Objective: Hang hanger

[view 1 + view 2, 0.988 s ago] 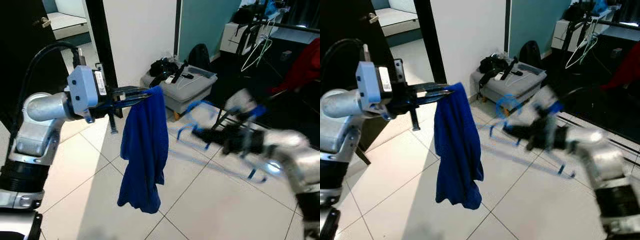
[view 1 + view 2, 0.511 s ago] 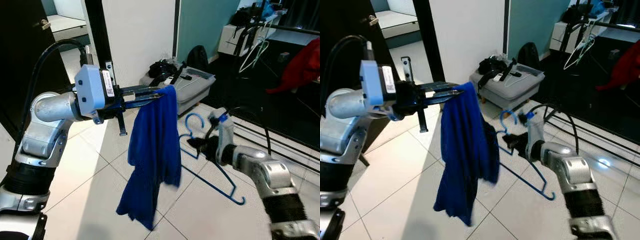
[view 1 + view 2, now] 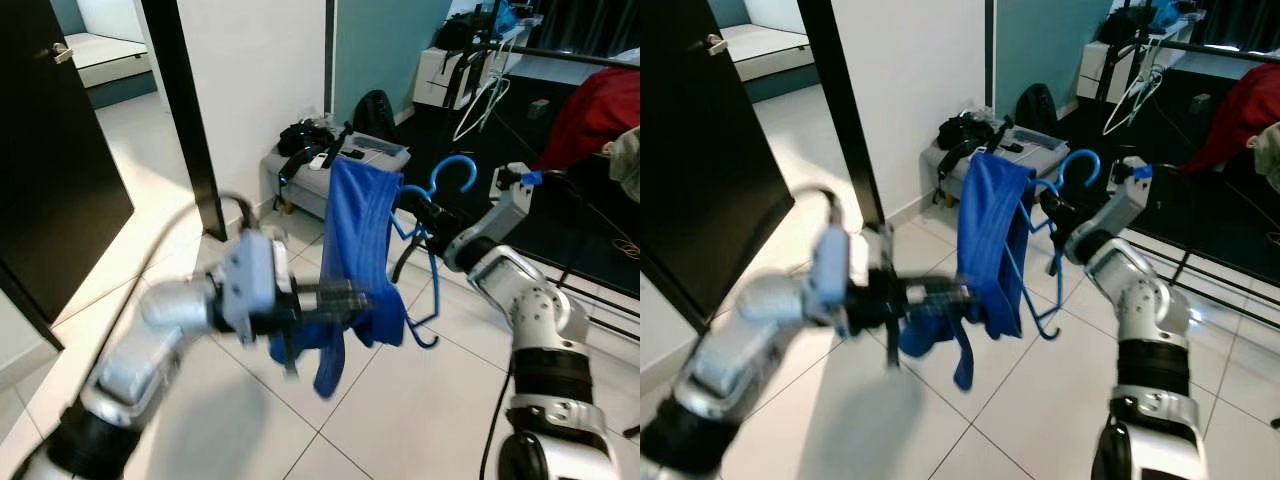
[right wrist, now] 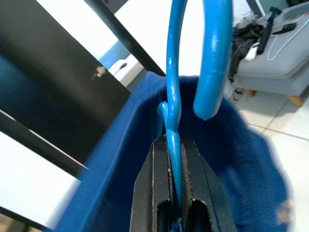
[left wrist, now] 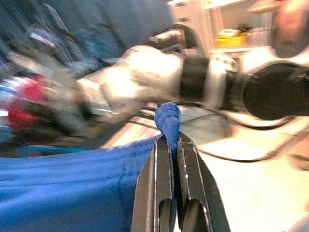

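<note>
Hanger [image 4: 174, 87]: blue, smooth and glossy, plastic-looking coating over a thin rod; hook catches highlights.
Garment [image 3: 355, 240]: blue cloth, matt, soft knit with a ribbed, stitched hem; bunched edge between the left gripper [image 5: 170, 159] fingers looks twisted and coarse.
Both grippers' fingers: black, hard, semi-matt, with faint sheen along the edges; same on the right gripper [image 4: 174, 159].
Arm shells [image 3: 530, 305]: silver, brushed-metal look, satin.
Floor [image 3: 420, 400]: pale tiles, glossy, reflective.
Door [image 3: 50, 170]: dark, smooth, matt.
</note>
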You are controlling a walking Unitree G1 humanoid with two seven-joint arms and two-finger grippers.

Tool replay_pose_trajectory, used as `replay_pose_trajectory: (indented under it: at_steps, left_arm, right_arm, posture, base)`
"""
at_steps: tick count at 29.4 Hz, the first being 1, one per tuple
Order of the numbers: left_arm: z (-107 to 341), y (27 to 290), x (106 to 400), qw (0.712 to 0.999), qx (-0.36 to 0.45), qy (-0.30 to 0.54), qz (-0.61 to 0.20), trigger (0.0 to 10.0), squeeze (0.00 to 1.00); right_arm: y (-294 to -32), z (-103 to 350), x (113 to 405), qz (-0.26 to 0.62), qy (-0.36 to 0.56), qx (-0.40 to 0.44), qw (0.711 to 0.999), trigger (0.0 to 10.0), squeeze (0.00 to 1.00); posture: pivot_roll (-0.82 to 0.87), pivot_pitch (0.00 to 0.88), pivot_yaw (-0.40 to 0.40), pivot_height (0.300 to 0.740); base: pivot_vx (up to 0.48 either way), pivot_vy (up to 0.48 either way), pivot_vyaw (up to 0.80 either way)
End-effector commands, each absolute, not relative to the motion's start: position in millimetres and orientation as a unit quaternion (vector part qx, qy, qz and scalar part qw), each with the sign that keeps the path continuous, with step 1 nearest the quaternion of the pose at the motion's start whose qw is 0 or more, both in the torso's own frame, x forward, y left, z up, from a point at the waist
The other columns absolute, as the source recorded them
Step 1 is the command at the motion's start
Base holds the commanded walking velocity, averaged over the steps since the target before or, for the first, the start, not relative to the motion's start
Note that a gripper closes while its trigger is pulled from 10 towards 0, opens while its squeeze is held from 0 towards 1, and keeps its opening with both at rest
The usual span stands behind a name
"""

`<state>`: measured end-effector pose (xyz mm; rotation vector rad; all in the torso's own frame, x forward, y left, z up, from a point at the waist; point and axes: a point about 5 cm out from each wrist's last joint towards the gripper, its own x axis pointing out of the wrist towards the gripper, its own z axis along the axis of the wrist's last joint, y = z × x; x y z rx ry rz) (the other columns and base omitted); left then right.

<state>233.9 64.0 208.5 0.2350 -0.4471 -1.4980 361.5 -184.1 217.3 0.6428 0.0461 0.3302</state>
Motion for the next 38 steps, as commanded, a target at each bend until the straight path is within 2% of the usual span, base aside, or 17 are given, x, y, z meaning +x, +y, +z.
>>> replay_pose_trajectory:
  at_steps: [1, 4, 14, 22, 23, 25, 28, 29, 31, 32, 34, 35, 36, 37, 38]
  left_arm:
    - [191.7, 48.1, 219.6, 0.678, 0.103, -0.166, -0.709, 10.0, 0.00]
    - [165.0, 39.3, 205.5, 0.651, 0.133, -0.105, -0.739, 10.0, 0.00]
    - [157.2, 42.5, 200.3, 0.645, 0.134, -0.064, -0.750, 10.0, 0.00]
    - [154.8, 47.7, 197.6, 0.639, 0.133, -0.038, -0.757, 10.0, 0.00]
    - [155.5, 46.5, 197.3, 0.641, 0.132, -0.039, -0.755, 10.0, 0.00]
    - [162.9, 41.9, 224.7, 0.716, 0.166, -0.080, -0.673, 10.0, 0.00]
    - [162.9, 41.9, 224.7, 0.716, 0.166, -0.080, -0.673, 10.0, 0.00]
    - [170.5, 40.8, 236.2, 0.750, 0.150, -0.095, -0.637, 10.0, 0.68]
    - [170.5, 40.8, 236.2, 0.750, 0.150, -0.095, -0.637, 10.0, 0.68]
    - [175.4, 40.3, 233.7, 0.748, 0.125, -0.097, -0.645, 10.0, 1.00]
    - [175.4, 40.3, 233.7, 0.748, 0.125, -0.097, -0.645, 10.0, 1.00]
    - [176.7, 41.4, 226.1, 0.732, 0.102, -0.087, -0.668, 10.0, 1.00]
    - [176.7, 41.4, 226.1, 0.732, 0.102, -0.087, -0.668, 10.0, 1.00]
    - [175.3, 48.2, 218.3, 0.713, 0.095, -0.065, -0.692, 10.0, 1.00]
    - [175.3, 48.2, 218.3, 0.713, 0.095, -0.065, -0.692, 10.0, 1.00]
  right_arm:
    - [-177.5, 231.8, 364.5, 0.159, 0.012, 0.299, 0.941, 10.0, 0.00]
    - [-177.2, 240.1, 371.5, 0.131, 0.003, 0.301, 0.945, 10.0, 0.00]
    - [-175.2, 259.4, 379.8, 0.122, -0.034, 0.327, 0.936, 10.0, 0.00]
    - [-173.4, 264.2, 381.1, 0.115, -0.043, 0.315, 0.941, 10.0, 0.00]
    - [-171.8, 264.8, 381.1, 0.112, -0.046, 0.297, 0.947, 10.0, 0.00]
    - [-147.2, 273.9, 371.6, 0.177, -0.086, 0.222, 0.955, 10.0, 0.00]
    - [-147.2, 273.9, 371.6, 0.177, -0.086, 0.222, 0.955, 10.0, 0.00]
    - [-134.8, 279.7, 364.2, 0.221, -0.111, 0.211, 0.946, 10.0, 0.00]
    - [-134.8, 279.7, 364.2, 0.221, -0.111, 0.211, 0.946, 10.0, 0.00]
    - [-128.3, 284.1, 358.1, 0.253, -0.132, 0.194, 0.939, 10.0, 0.00]
    - [-128.3, 284.1, 358.1, 0.253, -0.132, 0.194, 0.939, 10.0, 0.00]
    - [-126.2, 286.8, 354.4, 0.271, -0.147, 0.183, 0.933, 10.0, 0.00]
    - [-126.2, 286.8, 354.4, 0.271, -0.147, 0.183, 0.933, 10.0, 0.00]
    - [-127.9, 291.7, 349.6, 0.291, -0.170, 0.171, 0.926, 10.0, 0.00]
    - [-127.9, 291.7, 349.6, 0.291, -0.170, 0.171, 0.926, 10.0, 0.00]
  posture:
    - [-0.09, 0.000, 0.002, 0.731]
    - [-0.08, 0.000, 0.001, 0.731]
    - [-0.07, 0.000, 0.007, 0.731]
    - [-0.06, 0.000, 0.009, 0.731]
    - [-0.06, 0.000, 0.011, 0.731]
    - [-0.06, 0.000, 0.013, 0.731]
    - [-0.06, 0.000, 0.013, 0.731]
    - [-0.06, 0.000, 0.013, 0.731]
    - [-0.06, 0.000, 0.013, 0.731]
    - [-0.06, 0.000, 0.017, 0.731]
    - [-0.06, 0.000, 0.017, 0.731]
    - [-0.06, 0.000, 0.020, 0.731]
    - [-0.06, 0.000, 0.020, 0.731]
    - [-0.06, 0.000, 0.019, 0.731]
    - [-0.06, 0.000, 0.019, 0.731]
  base:
    - [0.000, 0.000, 0.00]
    - [0.000, 0.000, 0.00]
    - [0.000, 0.000, 0.00]
    - [0.000, 0.000, 0.00]
    - [0.000, 0.000, 0.00]
    - [0.000, 0.000, 0.00]
    - [0.000, 0.000, 0.00]
    - [0.000, 0.000, 0.00]
    - [0.000, 0.000, 0.00]
    - [0.000, 0.000, 0.00]
    - [0.000, 0.000, 0.00]
    - [0.000, 0.000, 0.00]
    - [0.000, 0.000, 0.00]
    - [0.000, 0.000, 0.00]
    - [0.000, 0.000, 0.00]
